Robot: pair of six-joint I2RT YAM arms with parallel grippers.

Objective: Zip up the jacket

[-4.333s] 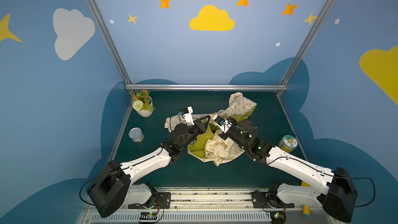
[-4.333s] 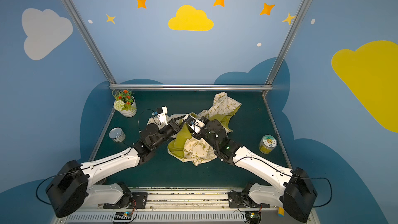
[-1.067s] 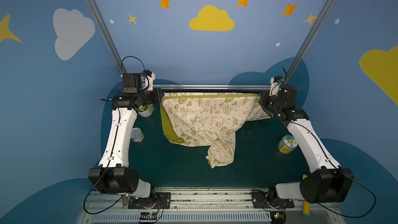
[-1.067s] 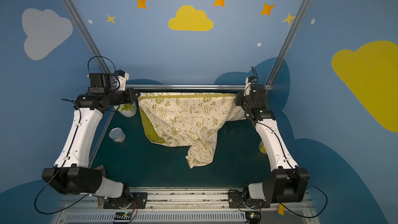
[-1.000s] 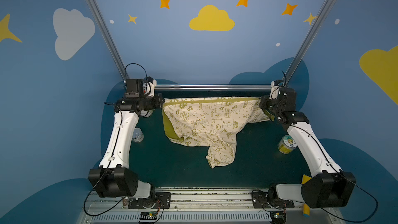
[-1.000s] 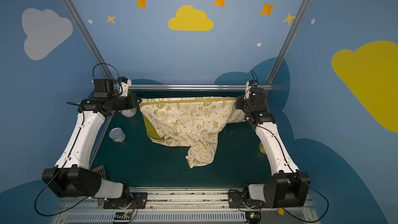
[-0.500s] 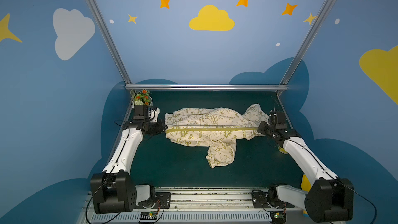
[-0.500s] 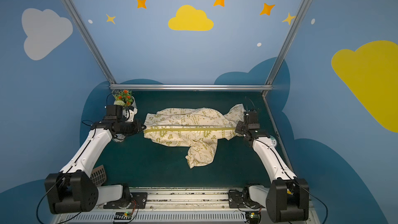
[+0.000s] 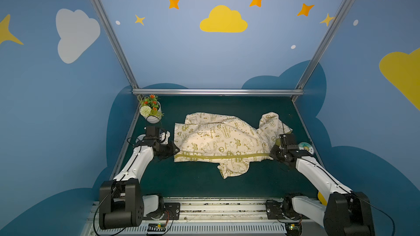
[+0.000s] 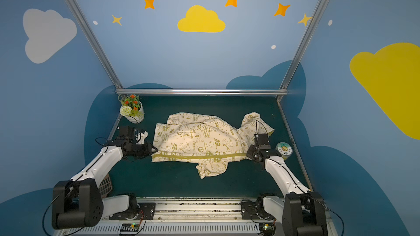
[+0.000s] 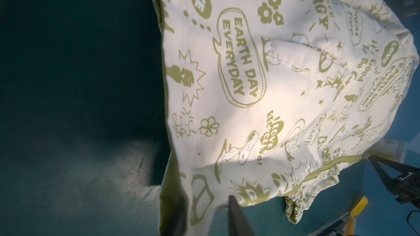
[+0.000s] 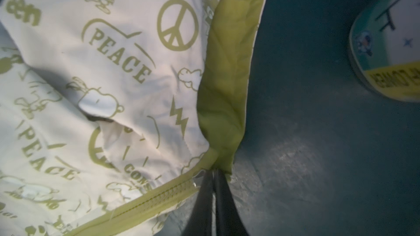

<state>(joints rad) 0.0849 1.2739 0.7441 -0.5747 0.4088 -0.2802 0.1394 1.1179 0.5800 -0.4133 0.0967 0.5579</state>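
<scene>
- Brought the jacket (image 9: 218, 141) down out of the air since the earlier look and laid it flat, sideways, in the middle of the green worktop (image 9: 193, 185).
- Seen in both top views: left tool (image 9: 176, 150) at the hem end of the olive zipper strip (image 9: 218, 156), right tool (image 9: 271, 153) at the collar end, both low.
- Counted there: one jacket, two tools, one flower pot (image 9: 151, 112), two round tins (image 9: 305, 148).
- From the left wrist: left tool opened up, fingers (image 11: 238, 219) apart, hem corner lying loose between them.
- From the right wrist: right tool pinched almost shut on the collar tip, next to the yellow-green lining (image 12: 227, 64).
- Looks like the spreading-out step, nearly done; cannot see the slider, cannot tell if any zip is closed.
- Next, most likely: let go, find the slider, hold the hem still, pull along the strip.
</scene>
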